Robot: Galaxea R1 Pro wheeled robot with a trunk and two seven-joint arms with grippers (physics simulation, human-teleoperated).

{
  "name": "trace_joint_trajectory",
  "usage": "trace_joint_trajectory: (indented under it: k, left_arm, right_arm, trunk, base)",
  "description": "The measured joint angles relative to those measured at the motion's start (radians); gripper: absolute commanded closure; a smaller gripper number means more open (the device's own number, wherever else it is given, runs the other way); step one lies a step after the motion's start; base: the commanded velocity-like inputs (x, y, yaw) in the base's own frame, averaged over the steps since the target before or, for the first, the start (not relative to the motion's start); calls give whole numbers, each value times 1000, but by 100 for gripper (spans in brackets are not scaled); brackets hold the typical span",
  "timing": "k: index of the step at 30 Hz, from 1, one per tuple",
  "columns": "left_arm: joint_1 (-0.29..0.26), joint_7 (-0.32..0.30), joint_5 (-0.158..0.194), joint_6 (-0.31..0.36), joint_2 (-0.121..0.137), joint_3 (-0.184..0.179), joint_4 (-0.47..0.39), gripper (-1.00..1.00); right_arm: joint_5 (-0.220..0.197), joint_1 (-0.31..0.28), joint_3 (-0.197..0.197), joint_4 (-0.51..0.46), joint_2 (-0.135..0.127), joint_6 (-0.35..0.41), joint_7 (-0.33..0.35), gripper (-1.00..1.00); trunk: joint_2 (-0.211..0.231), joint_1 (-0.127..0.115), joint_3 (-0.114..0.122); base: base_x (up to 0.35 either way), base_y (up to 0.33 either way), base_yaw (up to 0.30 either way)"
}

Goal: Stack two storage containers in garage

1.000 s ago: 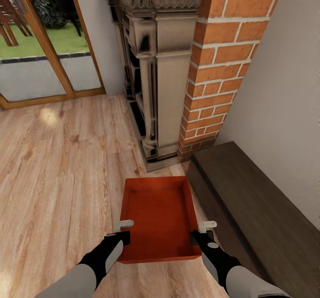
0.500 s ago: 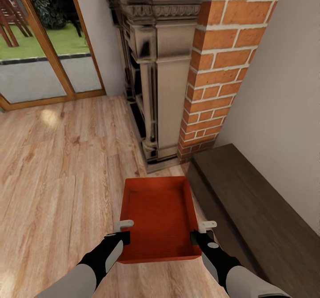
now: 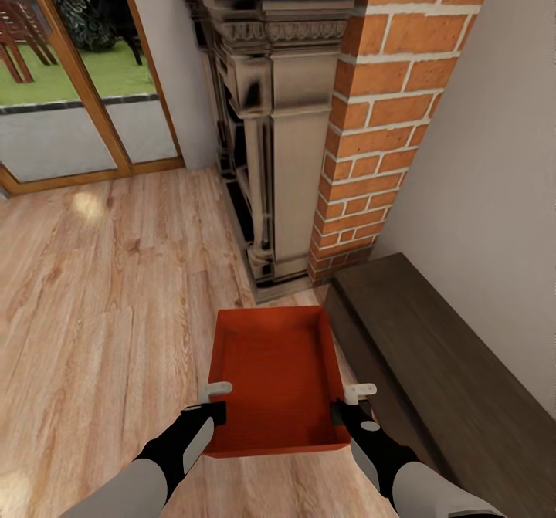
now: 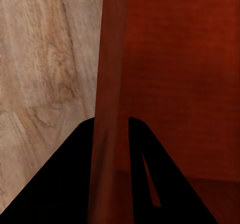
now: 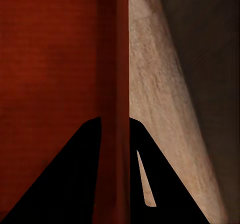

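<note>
One orange-red storage container (image 3: 274,371), an open bin without a lid, hangs low in front of me over the light wood plank floor (image 3: 100,309) of the living room. My left gripper (image 3: 217,414) is shut on its left wall and my right gripper (image 3: 337,414) is shut on its right wall, both near the bin's near end. In the left wrist view the thin red wall (image 4: 111,73) runs between the dark fingers of the left gripper (image 4: 112,121). The right wrist view has the same: the wall (image 5: 120,58) is clamped in the right gripper (image 5: 115,119).
A red brick fireplace (image 3: 386,116) with a dark carved surround (image 3: 270,132) stands straight ahead. A dark low cabinet (image 3: 440,348) runs along the white wall at the right, close to the bin. A wood-framed glass door (image 3: 69,116) is at the far left, with open plank floor before it.
The whole picture has shifted a little, the fireplace sliding down in it, so the camera moved. The container and both grippers keep their hold and their place in the view.
</note>
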Motion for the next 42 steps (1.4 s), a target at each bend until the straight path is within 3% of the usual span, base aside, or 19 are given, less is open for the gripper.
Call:
trace_joint_trajectory:
  k: [42]
  left_arm:
    - [1, 5, 28, -9, 5, -14, -3, 100]
  right_arm:
    - [11, -1, -5, -5, 3, 2, -1, 100]
  trunk:
    - [294, -161, 132]
  base:
    - [0, 0, 0]
